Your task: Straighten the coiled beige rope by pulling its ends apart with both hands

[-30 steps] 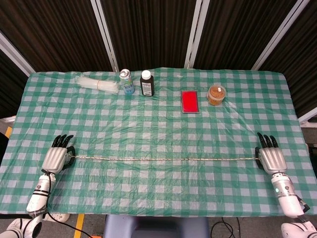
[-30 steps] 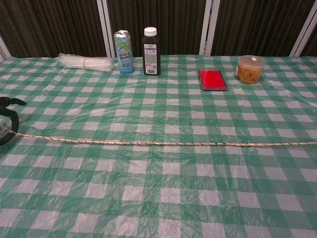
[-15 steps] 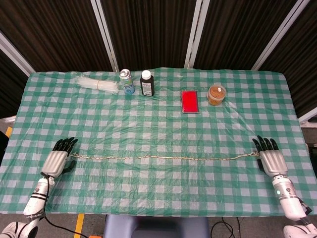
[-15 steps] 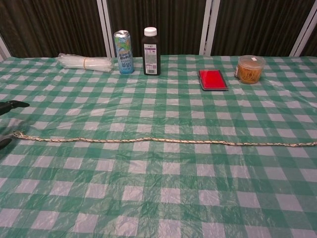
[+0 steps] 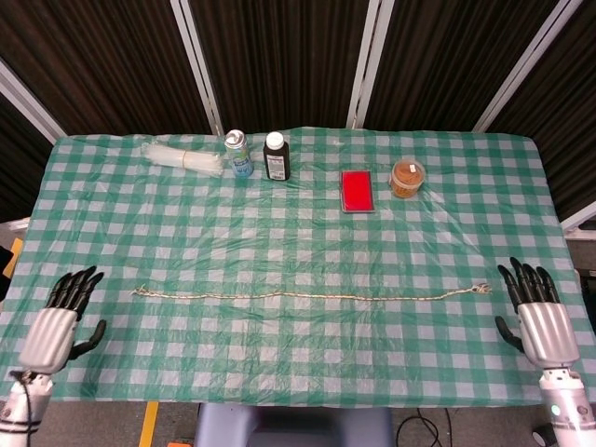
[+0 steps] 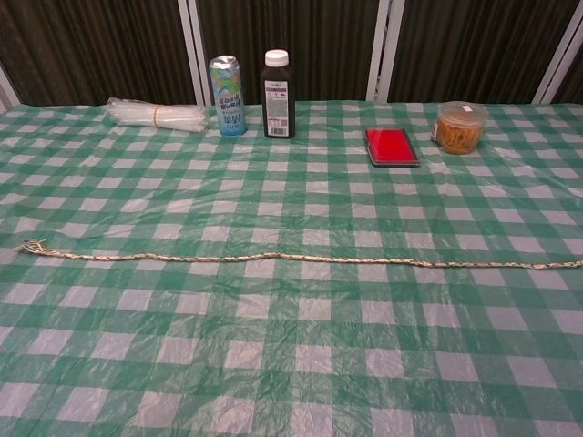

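Beige rope (image 5: pixel 307 297) lies nearly straight; both hands' fingers spread, holding nothing.

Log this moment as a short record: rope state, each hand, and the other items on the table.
rope: beige rope lies stretched out in a nearly straight line across the checked tablecloth, both ends free
left hand: left hand open, fingers spread, apart from the rope's end
right hand: right hand open, apart from the rope's other end
back row: plastic bundle, can, dark bottle, red pad, orange tub
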